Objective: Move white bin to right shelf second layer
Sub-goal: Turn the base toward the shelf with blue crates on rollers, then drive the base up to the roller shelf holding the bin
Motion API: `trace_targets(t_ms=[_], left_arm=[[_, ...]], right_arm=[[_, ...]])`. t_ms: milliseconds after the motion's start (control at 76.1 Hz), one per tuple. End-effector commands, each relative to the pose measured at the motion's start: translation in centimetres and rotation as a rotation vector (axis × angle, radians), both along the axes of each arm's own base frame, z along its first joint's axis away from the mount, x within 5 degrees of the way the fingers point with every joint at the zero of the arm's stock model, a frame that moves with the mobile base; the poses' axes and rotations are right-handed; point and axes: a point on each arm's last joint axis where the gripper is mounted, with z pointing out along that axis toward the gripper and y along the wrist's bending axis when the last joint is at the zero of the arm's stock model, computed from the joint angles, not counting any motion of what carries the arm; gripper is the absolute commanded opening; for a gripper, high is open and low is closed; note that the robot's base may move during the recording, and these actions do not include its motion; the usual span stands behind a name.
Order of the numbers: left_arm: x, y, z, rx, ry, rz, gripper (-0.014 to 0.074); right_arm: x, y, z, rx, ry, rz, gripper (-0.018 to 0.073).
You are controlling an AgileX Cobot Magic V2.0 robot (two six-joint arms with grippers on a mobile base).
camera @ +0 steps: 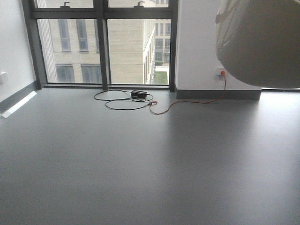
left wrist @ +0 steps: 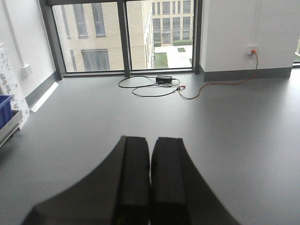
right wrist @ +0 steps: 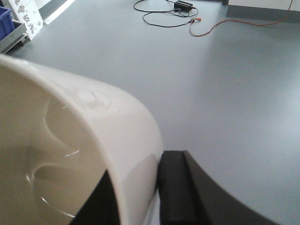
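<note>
At upper right, white bin (camera: 262, 47) half-cropped

No legible text, brand, number or sign found. The white printed card (right wrist: 26, 13) beside the blue plastic crate (right wrist: 5, 19) carries small dark marks, too blurred to read.

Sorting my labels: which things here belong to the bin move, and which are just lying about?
Job:
- white bin
- right gripper, shut on the bin's wall

Lying about:
- black cable with adapter
- orange cord
- blue crate
- left gripper, shut and empty
</note>
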Motion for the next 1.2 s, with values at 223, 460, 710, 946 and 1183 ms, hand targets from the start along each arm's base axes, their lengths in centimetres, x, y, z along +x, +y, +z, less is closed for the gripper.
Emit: trace_targets(t_ms=[223,460,710,946,1183], left_arm=[[0.07,-0.04,-0.37,-0.011,-0.064,-0.006,0.0085],[0.07,-0.04,-0.37,-0.011,-0.064,-0.006,0.0085],[0.07,-0.04,-0.37,-0.011,-0.064,-0.006,0.0085],[0.07,-0.04,-0.37,-0.011,-0.064,-0.006,0.0085],[0.07,-0.04,-0.37,-0.011,-0.064,-0.006,0.0085]], right_arm=[[0.15,0.03,1.96,0.031,-0.128,0.007,0.0055],[0.15,0.03,1.96,0.031,-0.128,0.007,0.0055],[0.15,0.03,1.96,0.031,-0.128,0.007,0.0055],[0.15,0.03,1.97,0.031,-0.128,0.007,0.0055],[0.15,0.03,1.97,0.031,-0.128,0.007,0.0055]])
